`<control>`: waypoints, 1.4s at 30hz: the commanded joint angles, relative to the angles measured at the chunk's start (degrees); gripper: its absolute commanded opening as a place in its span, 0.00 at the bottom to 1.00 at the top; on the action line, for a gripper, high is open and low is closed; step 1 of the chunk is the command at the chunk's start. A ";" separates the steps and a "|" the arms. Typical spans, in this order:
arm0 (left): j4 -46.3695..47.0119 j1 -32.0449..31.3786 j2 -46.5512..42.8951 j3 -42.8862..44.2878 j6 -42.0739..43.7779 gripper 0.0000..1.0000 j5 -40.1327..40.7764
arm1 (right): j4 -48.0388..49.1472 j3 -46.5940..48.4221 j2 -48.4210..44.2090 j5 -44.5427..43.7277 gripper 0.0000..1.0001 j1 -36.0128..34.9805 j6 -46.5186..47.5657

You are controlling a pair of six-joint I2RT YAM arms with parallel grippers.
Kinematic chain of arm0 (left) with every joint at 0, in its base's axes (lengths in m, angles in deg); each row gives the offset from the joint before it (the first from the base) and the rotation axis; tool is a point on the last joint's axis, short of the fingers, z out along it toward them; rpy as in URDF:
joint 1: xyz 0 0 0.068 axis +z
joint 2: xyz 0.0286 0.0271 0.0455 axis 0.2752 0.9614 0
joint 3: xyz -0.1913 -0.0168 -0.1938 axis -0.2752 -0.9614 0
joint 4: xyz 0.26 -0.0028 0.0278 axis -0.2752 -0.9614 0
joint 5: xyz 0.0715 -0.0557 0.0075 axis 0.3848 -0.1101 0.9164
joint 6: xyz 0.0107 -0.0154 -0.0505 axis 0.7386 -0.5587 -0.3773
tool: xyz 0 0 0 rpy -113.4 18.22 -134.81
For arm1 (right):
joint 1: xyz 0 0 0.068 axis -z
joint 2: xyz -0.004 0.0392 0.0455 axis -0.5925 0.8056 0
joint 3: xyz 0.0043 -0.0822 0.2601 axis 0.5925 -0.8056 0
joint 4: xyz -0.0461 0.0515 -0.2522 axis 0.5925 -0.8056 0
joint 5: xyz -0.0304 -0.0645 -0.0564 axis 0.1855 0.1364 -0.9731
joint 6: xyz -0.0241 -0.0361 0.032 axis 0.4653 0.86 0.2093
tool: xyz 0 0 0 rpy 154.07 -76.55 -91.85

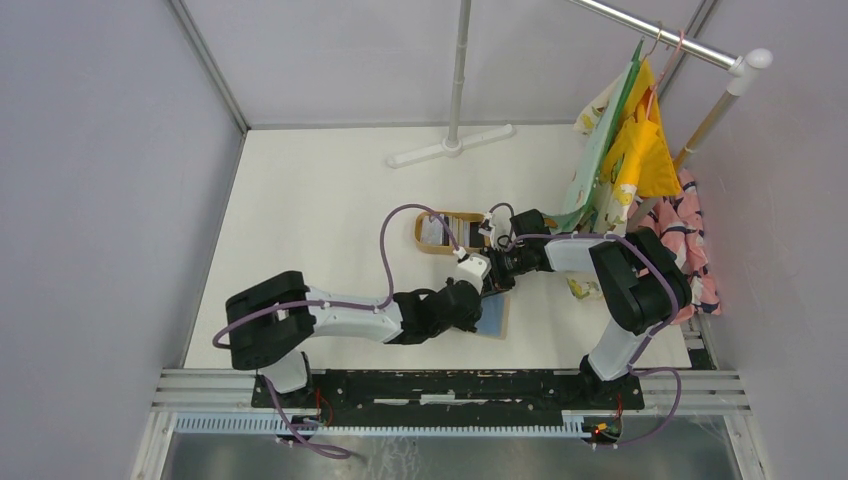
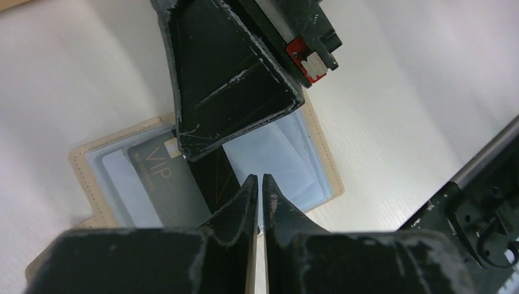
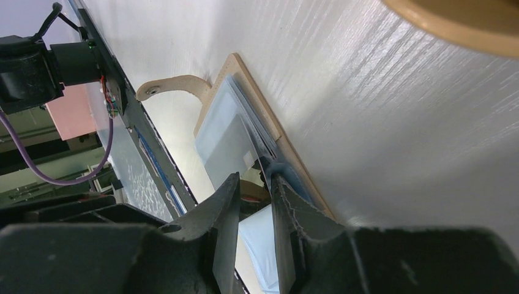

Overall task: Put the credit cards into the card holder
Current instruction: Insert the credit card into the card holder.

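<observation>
The card holder (image 1: pixel 493 318) lies open on the table, tan outside (image 2: pixel 321 159), light blue inside; its edge also shows in the right wrist view (image 3: pixel 257 101). A grey card marked VIP (image 2: pixel 165 190) sits in its left half, and a black card (image 2: pixel 217 177) lies beside it at the fold. My left gripper (image 2: pixel 258 179) is shut, its tips over the fold beside the black card (image 1: pixel 484 292). My right gripper (image 3: pixel 254 177) is narrowly open, with one fingertip tucked at the blue lining's edge; it shows in the top view (image 1: pixel 500 278). One of its fingers (image 2: pixel 226 79) rests over the VIP card's top.
An oval wooden tray (image 1: pixel 428 240) holding more cards stands just behind the card holder, and its rim shows in the right wrist view (image 3: pixel 453 18). A clothes rack with hanging cloths (image 1: pixel 620 150) stands at the back right. A white stand base (image 1: pixel 450 150) is at the back.
</observation>
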 commanded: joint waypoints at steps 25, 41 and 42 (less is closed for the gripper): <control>-23.99 -4.35 13.62 15.40 -11.91 0.42 23.64 | -0.12 1.64 0.47 -3.17 0.37 0.37 2.52; -7.75 -4.50 0.23 4.67 -0.71 0.59 17.13 | -5.86 5.73 -2.82 -2.23 0.52 1.82 10.80; -6.71 -4.50 -1.51 3.22 0.35 0.61 17.18 | -6.22 5.84 -3.26 -2.28 0.52 1.88 11.52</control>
